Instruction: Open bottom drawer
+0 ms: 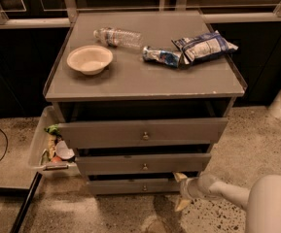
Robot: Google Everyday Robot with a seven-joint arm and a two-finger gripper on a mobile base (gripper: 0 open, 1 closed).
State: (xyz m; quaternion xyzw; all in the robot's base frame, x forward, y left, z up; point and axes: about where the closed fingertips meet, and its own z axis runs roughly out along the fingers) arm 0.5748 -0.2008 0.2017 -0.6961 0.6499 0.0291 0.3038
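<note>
A grey cabinet stands on a speckled floor [237,149], and it has three drawers. The bottom drawer [130,186] is the lowest one, right down by the floor, with a small round knob [144,188] in the middle of its front. It sticks out less than the two drawers above it, and a thin dark gap shows over its top edge. The robot's hand [181,191] is low down at the right end of the bottom drawer, at the tip of a white arm [227,193] that comes in from the lower right. The hand's two fingers are spread wide apart and it holds nothing. One fingertip [180,177] is up by the drawer's right end and the other is nearer the floor. The hand is well to the right of the knob. The middle drawer [120,164] and the top drawer [111,132] are both pulled out a little. On the grey surface [145,84] a white bowl [89,59] sits near the left edge. A clear water bottle [117,36] lies near the back edge. A drink can and a snack bag [204,45] lie near the back right corner. A clear bin [39,144] full of small things stands by the cabinet's left side.
</note>
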